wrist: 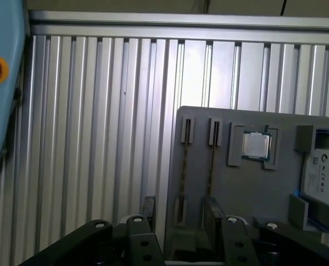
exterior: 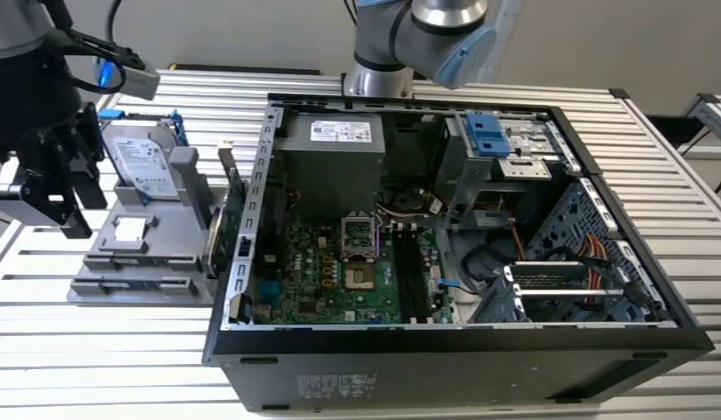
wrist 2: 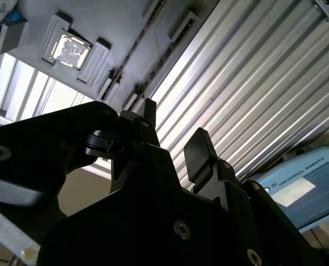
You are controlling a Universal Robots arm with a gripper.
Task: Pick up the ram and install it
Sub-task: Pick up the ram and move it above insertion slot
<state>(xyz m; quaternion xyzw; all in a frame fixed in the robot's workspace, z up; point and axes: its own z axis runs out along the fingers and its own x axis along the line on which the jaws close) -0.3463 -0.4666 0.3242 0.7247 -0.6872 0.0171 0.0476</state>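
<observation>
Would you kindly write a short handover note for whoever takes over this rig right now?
Gripper: open, empty, near the grey tray.
Ram: edge-on in a tray slot, untouched.
Computer case: open, beside the tray; its memory slots look empty.
Done: nothing picked up yet. Left: pick-up and installation.

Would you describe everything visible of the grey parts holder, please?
The grey parts holder is a flat, plastic-looking block lying on the ribbed metal table, to the exterior view's left of the open case. It has two narrow slots, a square pocket holding a processor chip, and a hard drive standing at one end.
</observation>
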